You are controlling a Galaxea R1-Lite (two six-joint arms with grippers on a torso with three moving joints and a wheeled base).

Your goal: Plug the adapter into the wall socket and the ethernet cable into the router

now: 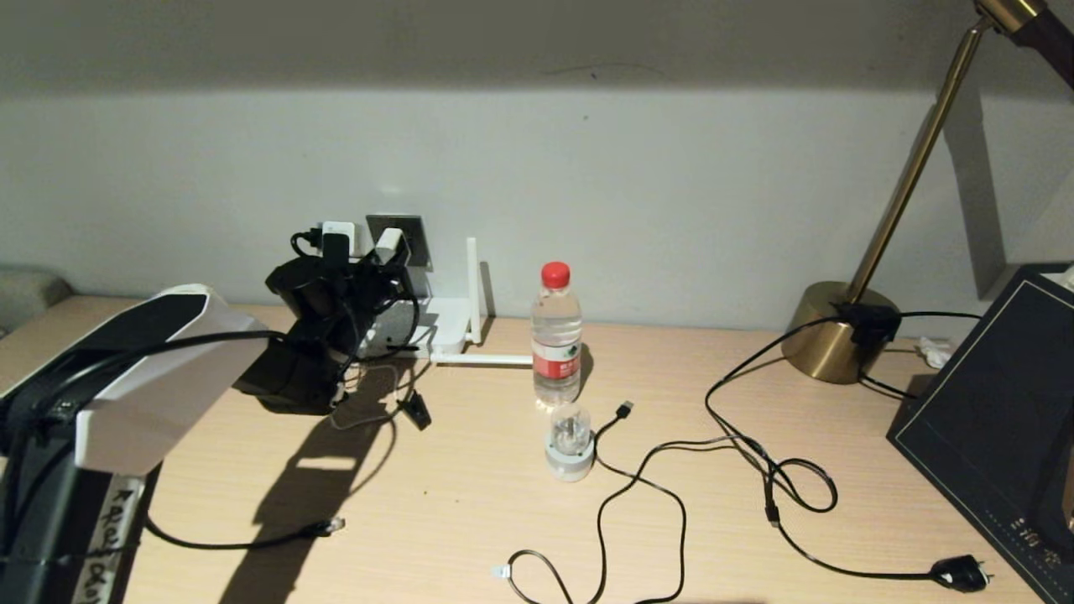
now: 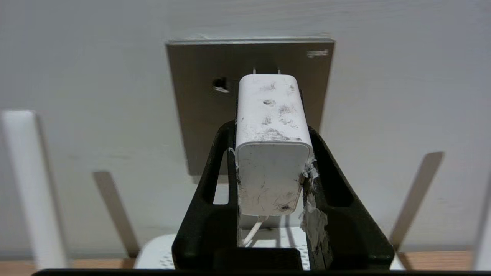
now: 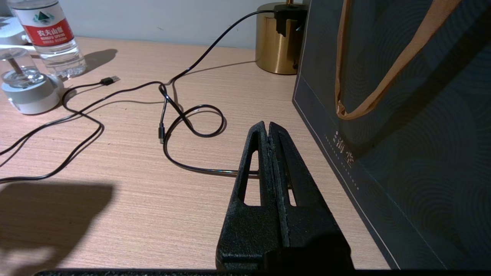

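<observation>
Fingers (image 2: 326, 161) of the left gripper (image 2: 270, 145) were clamped on either side of the adapter (image 2: 270, 153), holding the scuffed white block level with its far end toward the socket (image 2: 199, 99). Two thin prongs showed past that far end, right at the grey plate, though how deep they sat could not be told. One dark plug hole lay just beside the adapter, off the fingertips. A white cord hung from the block between the finger bases, and under them sat the router (image 2: 161, 249), its antennas standing against the wall on both sides of the fingers. From the head view the left gripper (image 1: 369, 264) was up at the wall plate (image 1: 407, 231), with the router (image 1: 449, 323) below and beside it. An ethernet cable (image 1: 243, 541) lay on the desk (image 1: 453, 495) well apart from the fingers, its clear tip unplugged. The right gripper (image 3: 267, 128) hovered over the desk with its fingers pressed together on nothing, just beside a dark paper bag (image 3: 402, 134) and near a looped black cable (image 3: 191, 126).
</observation>
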